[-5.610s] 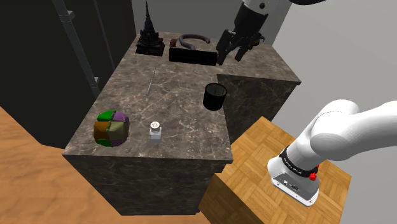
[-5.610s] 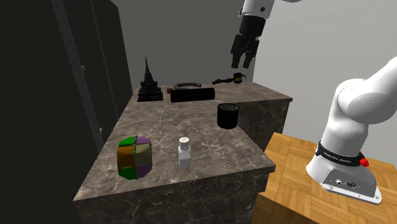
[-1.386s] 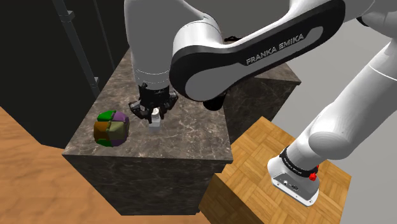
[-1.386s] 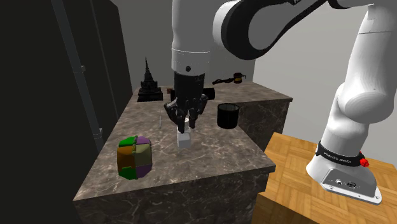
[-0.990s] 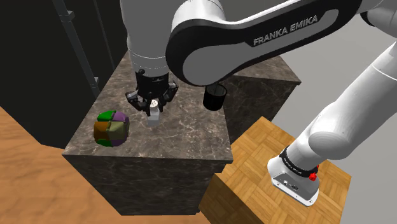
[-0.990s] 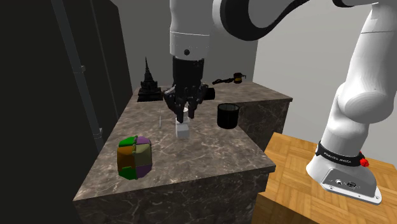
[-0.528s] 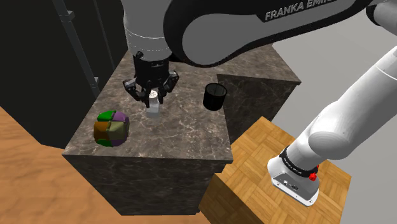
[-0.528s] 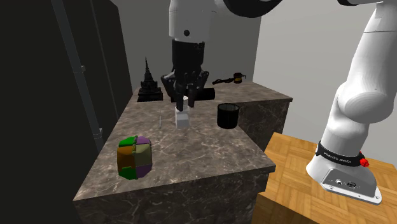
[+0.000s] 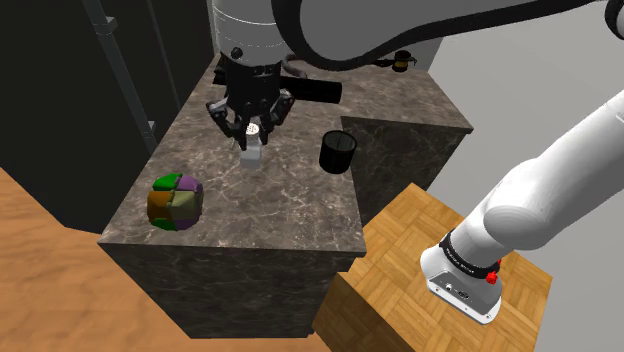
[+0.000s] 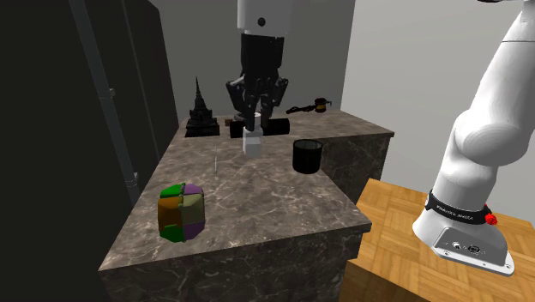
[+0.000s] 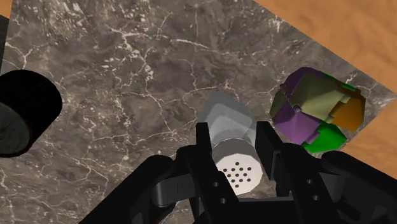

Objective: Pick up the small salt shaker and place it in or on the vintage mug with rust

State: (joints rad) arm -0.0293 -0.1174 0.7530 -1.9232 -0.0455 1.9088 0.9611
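Gripper [image 9: 253, 128] was clamped on the salt shaker [image 9: 252, 150], fingers [image 11: 203, 141] pressed to both sides of its neck just under the perforated cap. The shaker was pale grey w/ a square body and round white top. It hung straight down from the fingertips, upright, and looked to be held off the marble counter [image 9: 290, 205] rather than resting on it. Same grip showed in the second ext. view, w/ the gripper [image 10: 251, 120] pointing down and the shaker [image 10: 251, 141] directly beneath it. In the wrist view the shaker [image 11: 228, 121] sat btwn the two fingers of the gripper [image 11: 234, 137], cap toward the camera.

Black mug [image 9: 338, 151] stood upright on the counter, below the gripper and off to one side, toward the stand, not touching shaker or fingers. No rust could be made out on it. It showed too in the second ext. view [image 10: 307, 156] and the wrist view [image 11: 22, 111].

Multi-coloured ball [image 9: 175, 201] (purple, green, orange, olive patches) lay on the counter on the gripper's opposite side, lower down and well apart from it. A black spire-shaped ornament [image 10: 200, 111] stood beyond the gripper at the counter's far end.
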